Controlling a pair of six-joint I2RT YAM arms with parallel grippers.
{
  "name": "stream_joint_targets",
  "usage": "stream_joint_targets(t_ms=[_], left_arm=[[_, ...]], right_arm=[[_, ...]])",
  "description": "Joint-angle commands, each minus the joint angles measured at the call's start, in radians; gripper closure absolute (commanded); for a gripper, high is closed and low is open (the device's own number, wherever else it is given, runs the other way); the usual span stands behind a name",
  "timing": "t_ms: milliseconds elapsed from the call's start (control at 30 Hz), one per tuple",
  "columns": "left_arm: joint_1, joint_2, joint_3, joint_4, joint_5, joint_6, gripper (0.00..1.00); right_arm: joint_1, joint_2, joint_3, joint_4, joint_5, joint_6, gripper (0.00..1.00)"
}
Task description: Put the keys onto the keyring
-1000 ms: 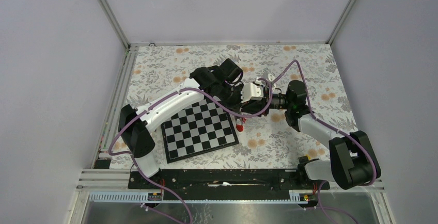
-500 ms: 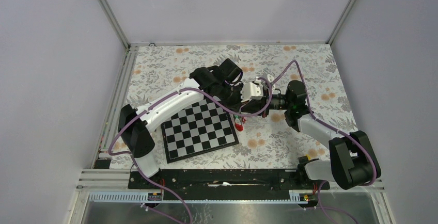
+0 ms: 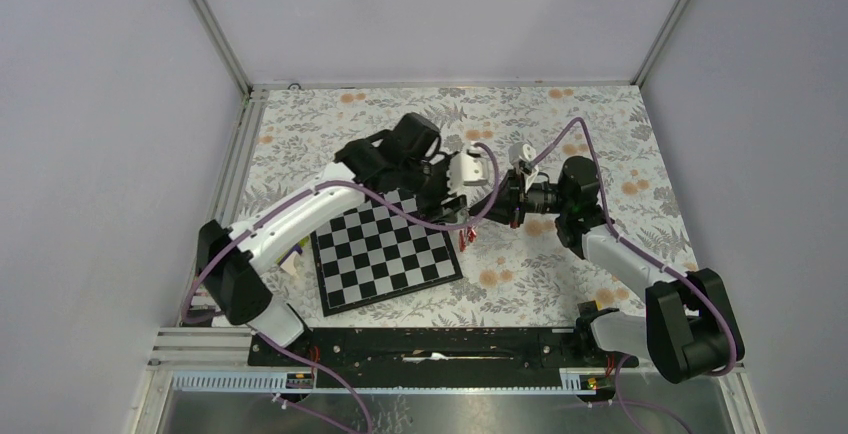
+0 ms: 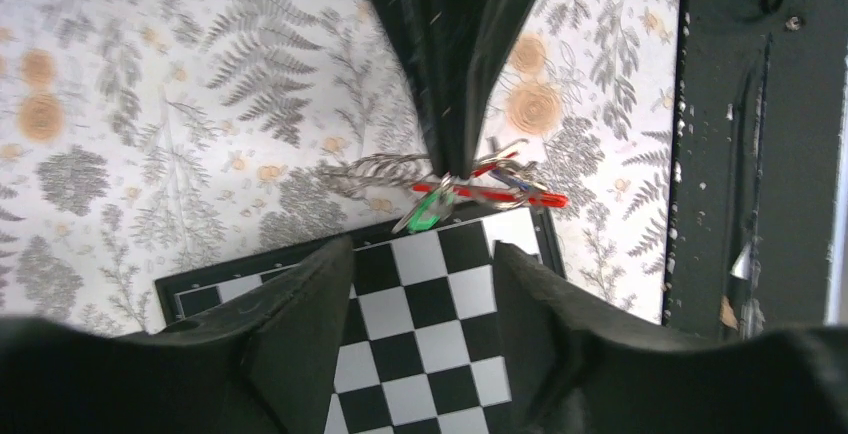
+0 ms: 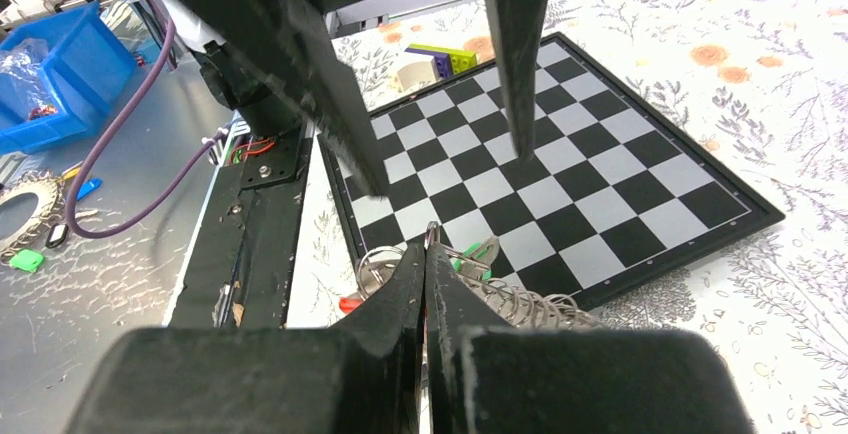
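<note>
The keys hang as a small bunch over the chessboard's near right corner: a green-headed key (image 4: 430,216) (image 5: 478,254), metal rings and a silver coil (image 4: 378,168) (image 5: 535,304). A red piece (image 4: 505,194) (image 5: 349,304), which looks like the keyring's loop, lies in the bunch (image 3: 465,241). My right gripper (image 5: 426,246) (image 4: 452,169) is shut, pinching a thin metal ring of the bunch at its tips. My left gripper (image 4: 420,252) (image 5: 448,169) stands open just behind the bunch, over the board, with nothing between its fingers.
The black-and-white chessboard (image 3: 385,249) (image 5: 560,164) lies on the flowered tablecloth. A yellow-purple-white small object (image 5: 440,59) sits beside the board's left side. The black base rail (image 3: 430,344) (image 4: 760,154) runs along the near edge. Both arms crowd together at the table's middle.
My left gripper has opened and its arm has drawn back to the left. My right gripper has closed fully and now holds the bunch alone.
</note>
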Motion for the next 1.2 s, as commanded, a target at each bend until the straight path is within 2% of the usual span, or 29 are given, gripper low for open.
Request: stream_joint_targets(t_ms=[0,233,367,533,767,967,1167], left_arm=[[0.084,-0.115,-0.096,0.188,0.148,0.013,0.34],[0.113,-0.136,-0.187,0.3,0.303,0.061,0.29],[0.113,-0.125,-0.219,0.382,0.324,0.066,0.28],[0.113,-0.075,-0.203,0.383,0.35,0.09,0.32],[0.111,-0.017,-0.193,0.373,0.371,0.116,0.46],[0.111,0.011,-0.176,0.346,0.386,0.117,0.69],[0.111,0.016,-0.183,0.346,0.43,0.093,0.87]], right_arm=[[-0.022,-0.047,0.036,0.128,-0.016,0.078,1.0],[-0.028,-0.048,0.029,0.21,-0.031,0.153,1.0],[-0.027,-0.044,0.028,0.213,-0.036,0.153,1.0],[-0.028,-0.04,0.025,0.215,-0.038,0.156,1.0],[-0.028,-0.034,0.025,0.213,-0.039,0.156,1.0],[-0.028,-0.03,0.024,0.207,-0.038,0.149,1.0],[-0.03,-0.026,0.024,0.188,-0.038,0.128,1.0]])
